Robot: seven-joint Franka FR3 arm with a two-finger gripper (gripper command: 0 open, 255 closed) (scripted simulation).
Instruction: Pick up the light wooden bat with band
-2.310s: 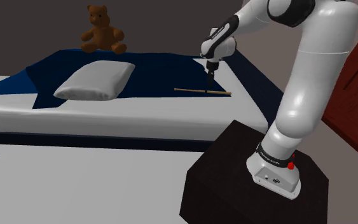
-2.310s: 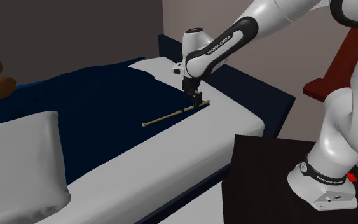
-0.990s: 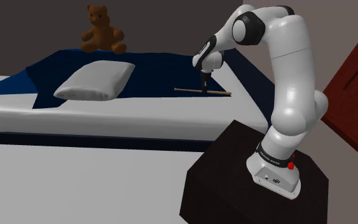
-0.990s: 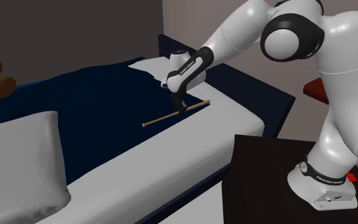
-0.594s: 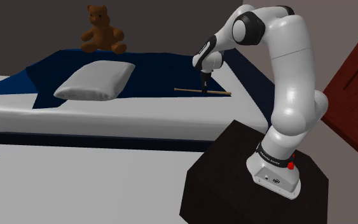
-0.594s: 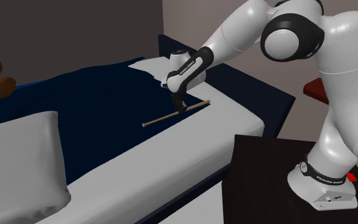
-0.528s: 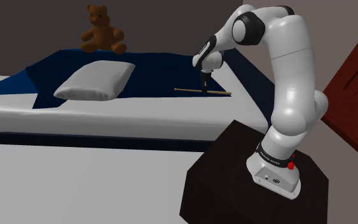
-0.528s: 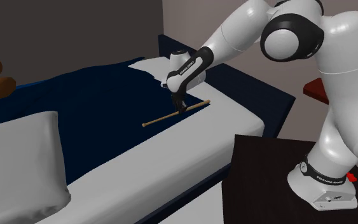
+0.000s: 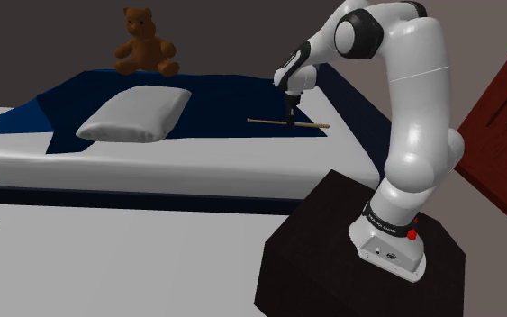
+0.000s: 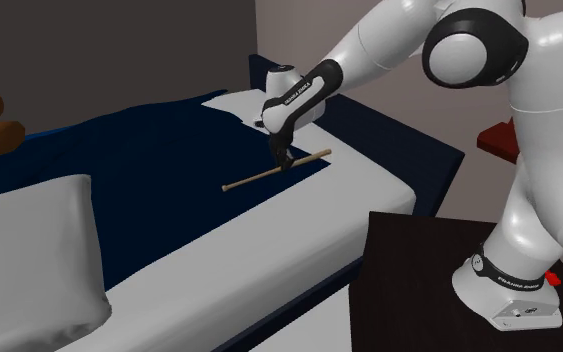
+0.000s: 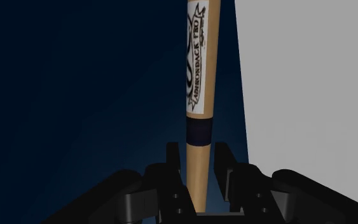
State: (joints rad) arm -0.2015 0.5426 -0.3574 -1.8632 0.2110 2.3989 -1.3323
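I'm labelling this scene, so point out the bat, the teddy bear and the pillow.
wooden bat [image 11: 196, 83]: wrist view, on its printed label.
teddy bear [image 9: 143, 47]: shoulder view, on its belly.
grey pillow [image 9: 137, 114]: shoulder view, on its top face.

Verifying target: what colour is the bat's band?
Dark navy band on the light tan bat; clearest in the wrist view.
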